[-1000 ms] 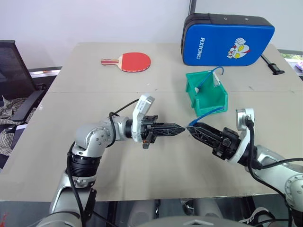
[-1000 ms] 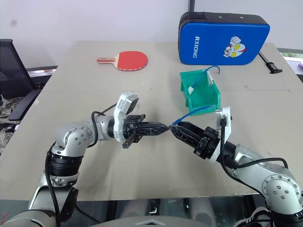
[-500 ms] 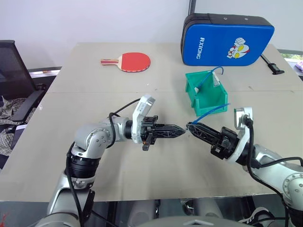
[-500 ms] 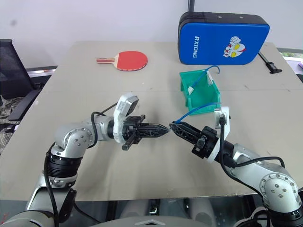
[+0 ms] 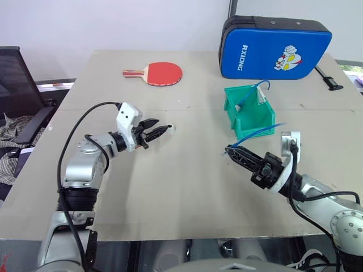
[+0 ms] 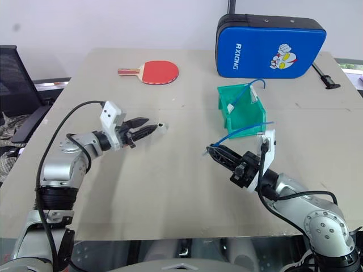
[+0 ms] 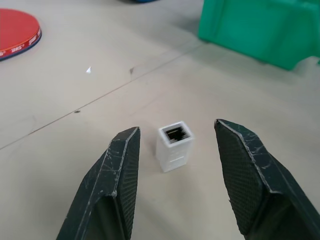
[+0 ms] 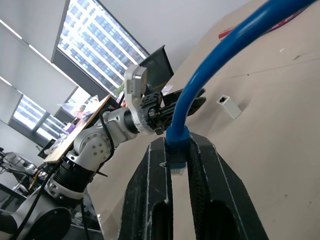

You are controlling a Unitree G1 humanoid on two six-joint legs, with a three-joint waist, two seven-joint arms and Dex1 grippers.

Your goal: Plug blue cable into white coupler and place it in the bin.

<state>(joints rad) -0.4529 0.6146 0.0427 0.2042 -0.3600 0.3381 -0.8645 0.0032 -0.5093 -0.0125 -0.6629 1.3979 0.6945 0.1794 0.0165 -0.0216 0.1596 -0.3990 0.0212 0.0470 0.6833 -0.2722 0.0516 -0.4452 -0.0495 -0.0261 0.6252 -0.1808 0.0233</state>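
Note:
The white coupler (image 7: 175, 146) stands alone on the table with its dark socket facing up, unplugged. My left gripper (image 5: 163, 125) is open, and the coupler (image 5: 171, 127) sits just off its fingertips (image 7: 125, 150), touching neither. My right gripper (image 5: 229, 151) hovers over the table's right half, shut on the plug end of the blue cable (image 8: 177, 159). The blue cable (image 5: 256, 132) arcs from there up and to the right past the front of the green bin (image 5: 255, 122), its far part in the air outside the bin. Coupler and cable end are a good hand's width apart.
A red table-tennis paddle (image 5: 162, 73) lies at the far left of the table. A big blue padded case (image 5: 275, 46) stands behind the bin, with a black strap (image 5: 329, 77) to its right. A black chair (image 5: 16, 85) sits off the table's left side.
My left gripper has swung away to the left from the right gripper's tips and opened; the coupler now stands free on the table before it. The right gripper still holds the cable end.

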